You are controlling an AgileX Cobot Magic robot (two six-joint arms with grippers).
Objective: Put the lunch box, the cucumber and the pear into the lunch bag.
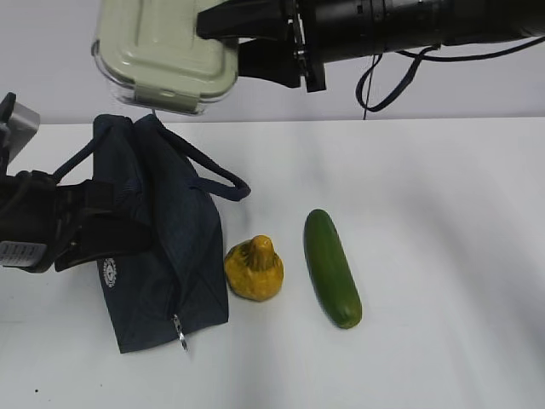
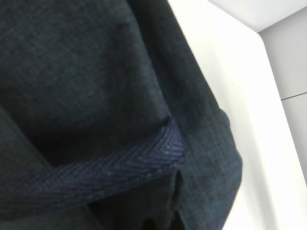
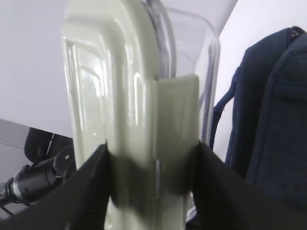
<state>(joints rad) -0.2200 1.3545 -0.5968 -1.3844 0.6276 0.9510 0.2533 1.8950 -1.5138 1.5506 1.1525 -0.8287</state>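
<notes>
Exterior view shows the right pincer (image 1: 223, 43) at the upper middle of the frame pinching the lunch box (image 1: 162, 51), held in the air above the lunch bag (image 1: 162, 256). That bag stands at the left on the white bench (image 1: 443, 221). At the left edge, the left pincer (image 1: 111, 226) is pressed together on the bag's fabric. Just right of the bag sits the pear (image 1: 255, 269), and the cucumber (image 1: 332, 267) lies beside it, near the frame's center.
</notes>
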